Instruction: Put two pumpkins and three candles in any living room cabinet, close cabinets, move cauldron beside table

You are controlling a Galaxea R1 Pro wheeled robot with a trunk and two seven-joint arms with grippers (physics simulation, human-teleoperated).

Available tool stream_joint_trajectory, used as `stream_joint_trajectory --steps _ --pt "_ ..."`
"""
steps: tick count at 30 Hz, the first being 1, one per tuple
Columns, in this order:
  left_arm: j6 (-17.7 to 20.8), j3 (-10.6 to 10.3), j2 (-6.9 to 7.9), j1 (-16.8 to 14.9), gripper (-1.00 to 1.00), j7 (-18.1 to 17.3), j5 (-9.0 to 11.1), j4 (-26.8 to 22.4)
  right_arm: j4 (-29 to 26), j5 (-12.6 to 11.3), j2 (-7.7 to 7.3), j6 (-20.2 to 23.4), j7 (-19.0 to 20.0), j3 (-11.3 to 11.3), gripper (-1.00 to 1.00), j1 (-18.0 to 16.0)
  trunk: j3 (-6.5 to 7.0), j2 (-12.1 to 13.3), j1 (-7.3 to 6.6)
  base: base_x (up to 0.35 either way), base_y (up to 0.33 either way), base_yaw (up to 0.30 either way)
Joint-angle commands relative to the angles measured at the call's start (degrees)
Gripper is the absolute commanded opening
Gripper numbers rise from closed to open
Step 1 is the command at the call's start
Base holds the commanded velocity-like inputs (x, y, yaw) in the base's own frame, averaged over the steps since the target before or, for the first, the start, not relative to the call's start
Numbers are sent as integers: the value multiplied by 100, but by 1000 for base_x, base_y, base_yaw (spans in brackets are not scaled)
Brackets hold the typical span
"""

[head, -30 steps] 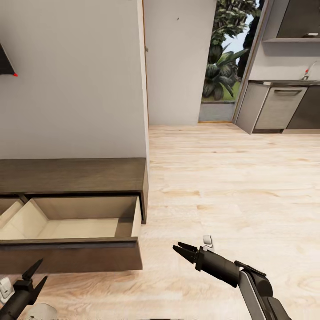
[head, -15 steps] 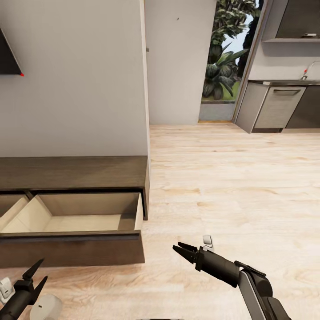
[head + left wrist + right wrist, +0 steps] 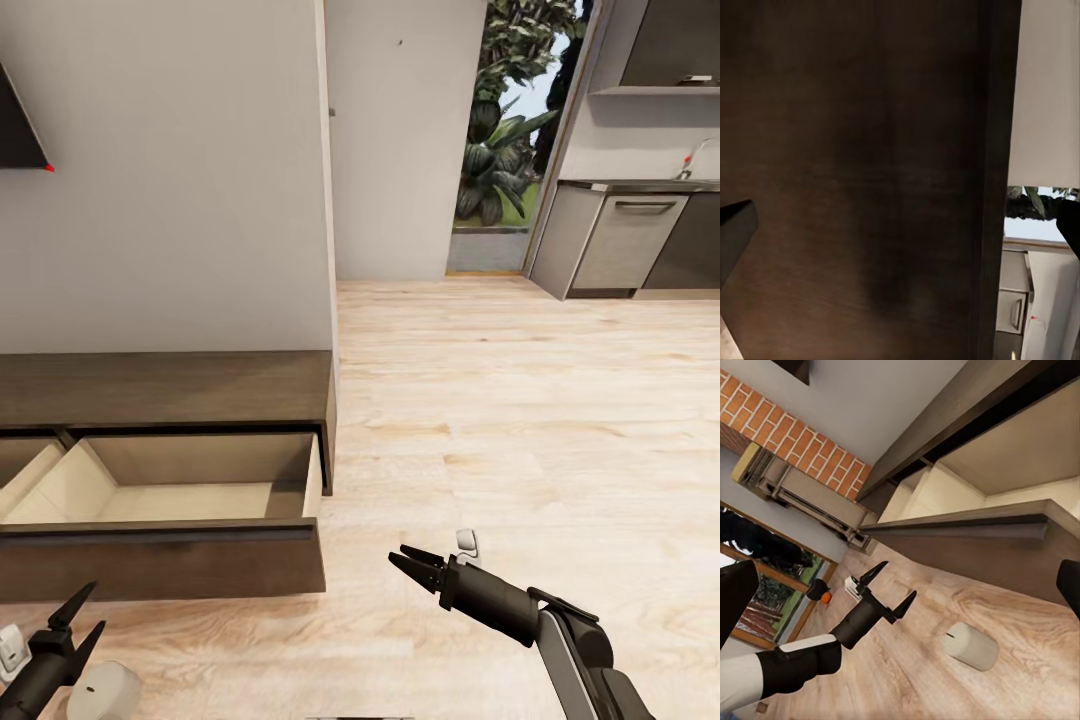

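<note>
Cream candle (image 3: pixel 103 690) stands upright on the floor, lower left of the frame, just right of the left claw (image 3: pixel 80 613), whose fingers are spread and empty; the right claw (image 3: pixel 405 561), also spread, sits well apart at lower centre, so the left arm is nearer.

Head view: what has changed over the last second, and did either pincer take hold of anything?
The camera shifted in the first half second: the open drawer slid right and up in frame, and more of the candle on the floor came into view. Since then nothing moved. The left pincer and right pincer stayed open and empty.
</note>
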Motion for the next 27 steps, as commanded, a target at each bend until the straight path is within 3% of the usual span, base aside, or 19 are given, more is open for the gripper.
stream_joint_trajectory --steps 1,9,14,18,20,23,27 --pt "50 3 2 -3 100 -7 42 3 3 -25 1 35 5 -4 100 -2 -5 -2 -1 0 0 0" --pt "51 8 23 -8 100 -12 40 3 6 -26 -5 35 5 -4 100 -1 151 8 -19 0 0 0" --pt "95 30 154 9 100 -2 34 3 3 -31 -8 42 5 -7 100 -2 261 14 -32 0 0 0" --pt "169 35 500 99 100 -1 49 3 6 -60 -14 44 11 -18 100 -2 350 20 -42 0 0 0" --pt "334 40 752 224 100 -5 57 9 6 -87 -16 47 14 -26 100 -2 394 22 -48 0 0 0" --pt "753 98 1124 342 100 -6 64 155 13 -106 -17 51 20 -32 100 -2 461 26 -55 0 0 0" --pt "1515 422 1696 379 100 0 53 660 15 -115 -17 59 19 -38 100 0 549 32 -66 0 0 0"
